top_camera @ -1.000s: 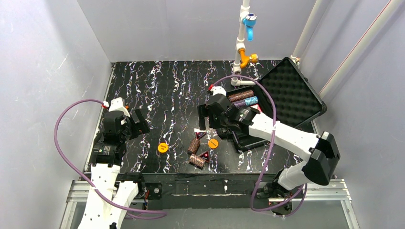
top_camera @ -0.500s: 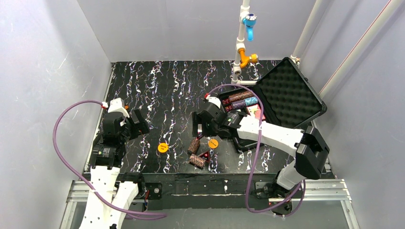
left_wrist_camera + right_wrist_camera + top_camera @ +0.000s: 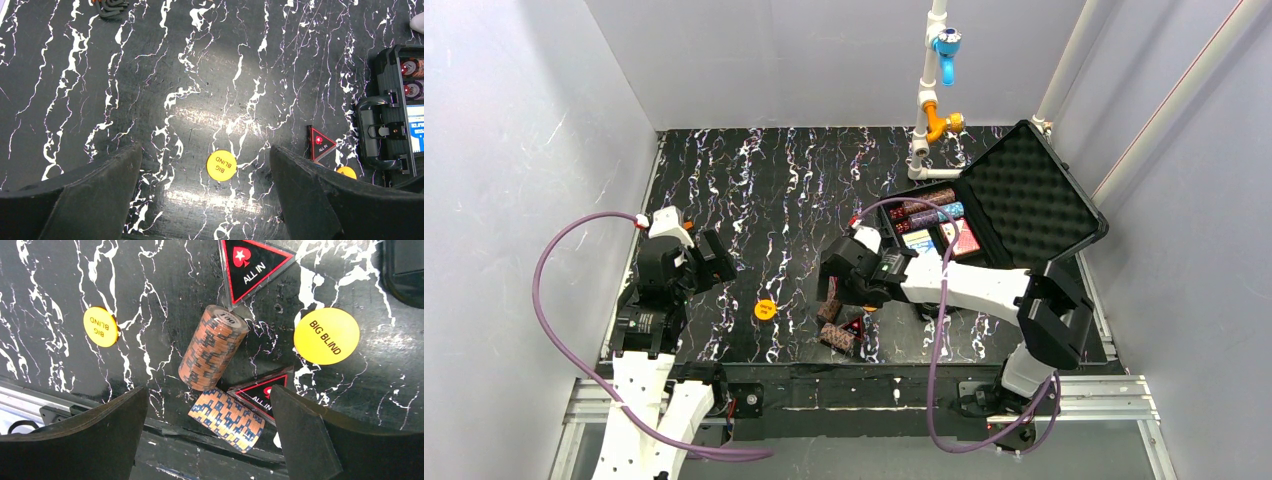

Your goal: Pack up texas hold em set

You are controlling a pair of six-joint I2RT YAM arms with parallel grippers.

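Note:
The black case [image 3: 1024,205] stands open at the back right, foam lid up, with chip rolls and card decks [image 3: 934,222] inside. Two brown chip rolls lie at the table's front: one [image 3: 214,347] upright-slanted, one [image 3: 227,419] nearer the edge. Two black "ALL IN" triangles [image 3: 252,262] [image 3: 262,392] and two orange "BIG BLIND" discs [image 3: 326,336] [image 3: 100,326] lie round them. My right gripper [image 3: 832,292] is open above the rolls, jaws wide apart. My left gripper [image 3: 709,258] is open and empty over the bare table; its view shows both discs [image 3: 221,165].
The table's front edge [image 3: 165,432] runs just beside the nearer roll. A white post with blue and orange fittings [image 3: 929,110] stands behind the case. The case handle [image 3: 382,131] faces the loose pieces. Grey walls close in left, back and right.
My right gripper has moved left and forward from beside the case to over the chip rolls, uncovering the card decks in the case. The left arm has not moved.

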